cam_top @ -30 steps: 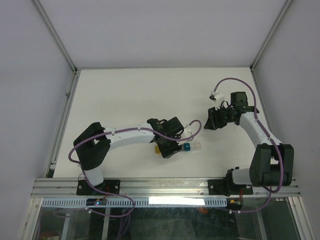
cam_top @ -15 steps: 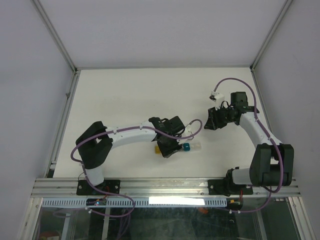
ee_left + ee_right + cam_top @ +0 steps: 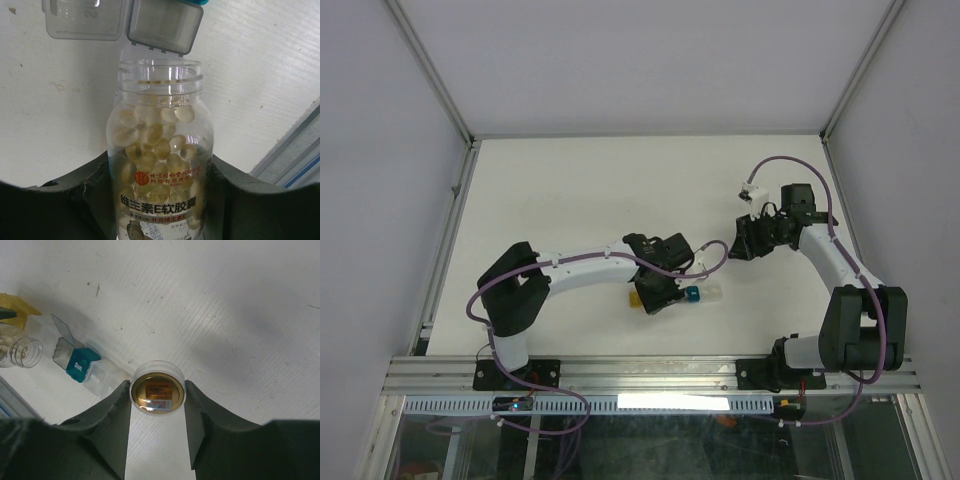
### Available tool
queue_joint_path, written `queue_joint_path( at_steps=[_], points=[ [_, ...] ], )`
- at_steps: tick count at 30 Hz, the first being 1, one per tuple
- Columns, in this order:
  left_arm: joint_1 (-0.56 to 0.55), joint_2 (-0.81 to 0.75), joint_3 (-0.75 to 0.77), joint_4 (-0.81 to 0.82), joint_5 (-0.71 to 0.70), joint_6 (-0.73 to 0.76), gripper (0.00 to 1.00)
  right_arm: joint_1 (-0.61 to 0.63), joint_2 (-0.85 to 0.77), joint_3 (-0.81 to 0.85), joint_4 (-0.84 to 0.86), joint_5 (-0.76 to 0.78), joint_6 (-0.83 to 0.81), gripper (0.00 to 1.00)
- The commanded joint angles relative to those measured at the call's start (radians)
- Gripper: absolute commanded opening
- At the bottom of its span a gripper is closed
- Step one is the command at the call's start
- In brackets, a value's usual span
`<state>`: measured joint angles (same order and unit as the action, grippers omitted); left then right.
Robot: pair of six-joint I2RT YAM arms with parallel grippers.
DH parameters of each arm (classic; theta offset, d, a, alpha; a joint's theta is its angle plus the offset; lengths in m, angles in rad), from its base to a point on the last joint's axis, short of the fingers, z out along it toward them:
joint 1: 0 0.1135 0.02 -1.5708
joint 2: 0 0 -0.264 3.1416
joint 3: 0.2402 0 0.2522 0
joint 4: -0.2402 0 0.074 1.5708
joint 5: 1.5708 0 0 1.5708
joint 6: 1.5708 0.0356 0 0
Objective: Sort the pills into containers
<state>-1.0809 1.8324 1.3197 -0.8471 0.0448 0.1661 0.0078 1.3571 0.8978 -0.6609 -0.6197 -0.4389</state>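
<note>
Clamped in the left pincer (image 3: 160, 172): a clear bottle (image 3: 161, 125), squeezed across its body from both sides, mouth uncapped and pointing away from the pincer. Packed inside, ahead of the fingers: the pills (image 3: 155, 142), pale yellow and oval, heaped up to the shoulder. Just beyond the bottle's mouth, farther out from that pincer: the containers (image 3: 165, 25), seen here as a clear flap and a grey one side by side on the white worktop (image 3: 60, 110). Cannot tell whether mouth and cells touch. Closed in the right pincer (image 3: 157, 390): a round white-rimmed cap (image 3: 157, 401), gold inside, gripped across its width over the worktop. Below and left of that pincer, well apart from it: the same row, with a teal cell marked "Sun.", a clear cell beside it, a grey lid raised and yellow at the far end.
</note>
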Motion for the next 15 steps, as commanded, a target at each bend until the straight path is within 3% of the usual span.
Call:
queue_joint_path(
  at_steps=[1, 15],
  points=[
    [-0.005, 0.007, 0.054, -0.033, -0.028, -0.019, 0.00, -0.008, 0.003, 0.036, -0.002, -0.032, -0.004, 0.15],
    [-0.037, 0.034, 0.108, -0.090, -0.061, -0.031, 0.00, -0.008, 0.015, 0.036, -0.007, -0.035, -0.008, 0.15]
  ],
)
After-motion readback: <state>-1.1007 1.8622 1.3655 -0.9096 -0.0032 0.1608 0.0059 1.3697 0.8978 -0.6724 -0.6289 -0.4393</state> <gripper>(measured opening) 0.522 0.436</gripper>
